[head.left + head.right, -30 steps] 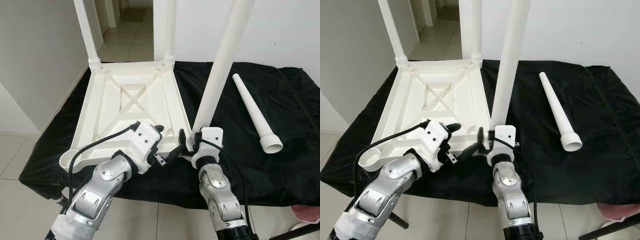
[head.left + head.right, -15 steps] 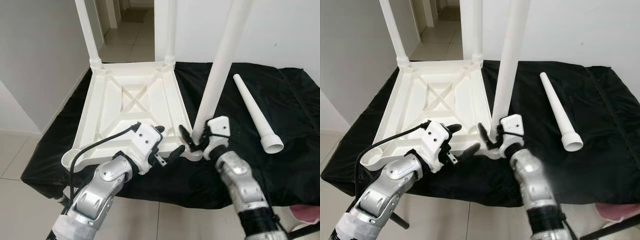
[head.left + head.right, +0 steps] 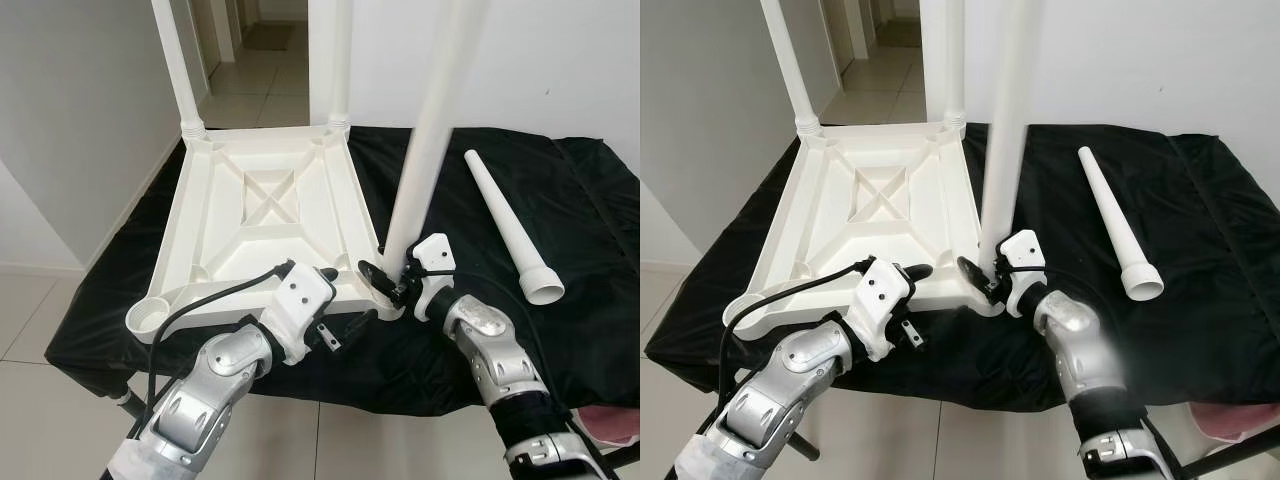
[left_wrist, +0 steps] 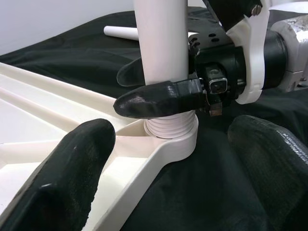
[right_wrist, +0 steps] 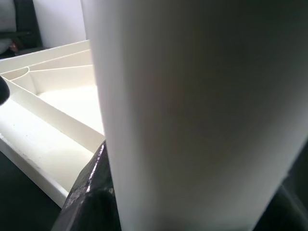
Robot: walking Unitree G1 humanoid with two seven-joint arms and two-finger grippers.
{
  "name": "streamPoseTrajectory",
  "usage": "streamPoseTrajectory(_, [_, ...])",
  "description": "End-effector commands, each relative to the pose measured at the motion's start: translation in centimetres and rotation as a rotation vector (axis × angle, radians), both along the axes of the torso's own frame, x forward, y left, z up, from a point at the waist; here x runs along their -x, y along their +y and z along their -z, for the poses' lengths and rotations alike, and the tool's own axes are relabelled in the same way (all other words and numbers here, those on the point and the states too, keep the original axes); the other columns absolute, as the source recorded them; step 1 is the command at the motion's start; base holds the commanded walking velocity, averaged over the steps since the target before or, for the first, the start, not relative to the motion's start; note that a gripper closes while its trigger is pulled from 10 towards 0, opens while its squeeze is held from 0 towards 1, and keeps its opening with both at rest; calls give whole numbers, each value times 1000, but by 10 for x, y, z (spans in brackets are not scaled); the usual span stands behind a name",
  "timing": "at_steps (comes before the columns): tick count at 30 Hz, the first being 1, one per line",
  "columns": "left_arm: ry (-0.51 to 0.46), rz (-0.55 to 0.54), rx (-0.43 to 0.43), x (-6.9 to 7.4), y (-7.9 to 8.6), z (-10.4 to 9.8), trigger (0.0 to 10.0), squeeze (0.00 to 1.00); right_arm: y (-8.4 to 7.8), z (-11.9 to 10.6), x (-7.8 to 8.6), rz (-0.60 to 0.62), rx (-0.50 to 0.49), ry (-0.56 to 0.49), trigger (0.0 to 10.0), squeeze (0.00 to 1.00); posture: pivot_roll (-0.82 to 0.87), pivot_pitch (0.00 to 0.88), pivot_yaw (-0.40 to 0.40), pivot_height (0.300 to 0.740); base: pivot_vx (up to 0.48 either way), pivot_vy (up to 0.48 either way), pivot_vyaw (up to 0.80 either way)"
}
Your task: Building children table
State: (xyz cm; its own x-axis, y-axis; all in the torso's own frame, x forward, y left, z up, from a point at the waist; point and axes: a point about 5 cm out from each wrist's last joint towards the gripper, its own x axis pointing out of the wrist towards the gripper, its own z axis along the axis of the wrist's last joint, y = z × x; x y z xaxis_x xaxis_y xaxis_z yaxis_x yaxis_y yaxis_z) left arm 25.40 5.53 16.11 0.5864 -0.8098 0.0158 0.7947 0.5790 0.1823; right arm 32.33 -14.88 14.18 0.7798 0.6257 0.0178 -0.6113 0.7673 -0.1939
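An upturned white plastic tabletop (image 3: 270, 215) lies on a black-draped table (image 3: 580, 300). Two white legs (image 3: 175, 65) (image 3: 340, 60) stand in its far corners. A third leg (image 3: 425, 130) stands in the near right corner socket (image 4: 173, 137), nearly upright. My right gripper (image 3: 385, 282) is shut on this leg just above its threaded base; the leg (image 5: 192, 106) looms close in the right wrist view. My left gripper (image 3: 345, 302) hovers open at the tabletop's front edge, facing that socket, touching nothing. A fourth leg (image 3: 505, 225) lies loose on the cloth to the right.
The near left corner socket (image 3: 145, 320) holds no leg. A tiled corridor (image 3: 245, 80) runs behind the table, with a white wall on the right. The table's front edge runs beneath my arms.
My right forearm has swung out to the right while keeping hold of the third leg, which now stands straighter. My left gripper has pulled back slightly toward the front edge.
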Motion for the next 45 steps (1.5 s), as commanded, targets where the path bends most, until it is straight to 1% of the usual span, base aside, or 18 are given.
streamPoseTrajectory(1, [13, 56, -26, 5, -1, 2, 10000, 0, -3, 8, -1, -13, 24, 37, 0, 0, -36, 15, 41, 740, 0, 0, 0])
streamPoseTrajectory(6, [12, 45, -23, 4, 0, 2, 10000, 0, -7, 11, -1, 2, -1, 60, 0, 0, -37, 20, 43, 740, 0, 0, 0])
streamPoseTrajectory(7, [12, 41, -22, 4, 1, 2, 10000, 0, -8, 12, 0, 16, -19, 80, 7647, 0, -35, 25, 41, 740, 0, 0, 0])
streamPoseTrajectory(8, [13, 38, -22, 4, 1, 2, 10000, 0, -9, 13, 0, 23, -30, 94, 7647, 0, -35, 25, 41, 740, 0, 0, 0])
streamPoseTrajectory(9, [14, 35, -23, 4, 2, 2, 10000, 0, -9, 15, 1, 31, -55, 114, 10000, 0, -36, 32, 42, 740, 0, 0, 0])
streamPoseTrajectory(10, [14, 35, -23, 4, 2, 2, 10000, 0, -9, 15, 1, 31, -55, 114, 10000, 0, -36, 32, 42, 740, 0, 0, 0])
streamPoseTrajectory(14, [19, 37, -26, 5, 3, 3, 10000, 0, -7, 19, 7, 48, -120, 151, 10000, 0, -38, 34, 43, 740, 0, 0, 0])
streamPoseTrajectory(19, [22, 44, -27, 6, 1, 3, 10000, 0, -5, 20, 8, 75, -126, 142, 10000, 0, -44, 36, 46, 740, 0, 0, 0])
streamPoseTrajectory(23, [21, 47, -26, 5, 1, 3, 10000, 0, -4, 15, 7, 173, -148, 117, 10000, 0, -49, 38, 47, 740, 0, 0, 0])
streamPoseTrajectory(26, [22, 44, -27, 5, 2, 3, 10000, 0, -2, 14, 8, 197, -160, 113, 10000, 0, -48, 38, 47, 740, 0, 0, 0])
streamPoseTrajectory(28, [23, 42, -28, 6, 2, 4, 10000, 0, 2, 14, 12, 279, -163, 105, 10000, 0, -46, 34, 39, 740, 0, 0, 0])
streamPoseTrajectory(30, [28, 34, -31, 6, 4, 5, 10000, 0, 8, 16, 16, 394, -224, 117, 10000, 0, -50, 34, 47, 740, 0, 0, 0])
streamPoseTrajectory(32, [46, 9, 2, 4, 5, 3, 10000, 0, 15, 16, 21, 469, -255, 107, 10000, 0, -50, 35, 47, 740, 0, 0, 0])
streamPoseTrajectory(33, [49, 0, 10, 3, 5, 3, 10000, 0, 17, 18, 25, 546, -253, 108, 10000, 0, -45, 38, 42, 740, 0, 0, 0])
streamPoseTrajectory(35, [48, 0, 8, 3, 5, 3, 10000, 0, 18, 18, 25, 564, -252, 110, 10000, 0, -45, 38, 42, 740, 0, 0, 0])
streamPoseTrajectory(38, [41, 15, -11, 5, 5, 4, 10000, 0, 21, 21, 30, 670, -264, 121, 10000, 0, -42, 40, 39, 740, 0, 0, 0])
streamPoseTrajectory(40, [36, 16, -20, 4, 6, 4, 10000, 0, 24, 22, 33, 712, -272, 116, 10000, 0, -41, 41, 40, 740, 0, 0, 0])
streamPoseTrajectory(45, [31, 8, -24, 1, 9, 4, 10000, 0, 28, 23, 38, 730, -271, 124, 10000, 0, -42, 38, 48, 740, 0, 0, 0])
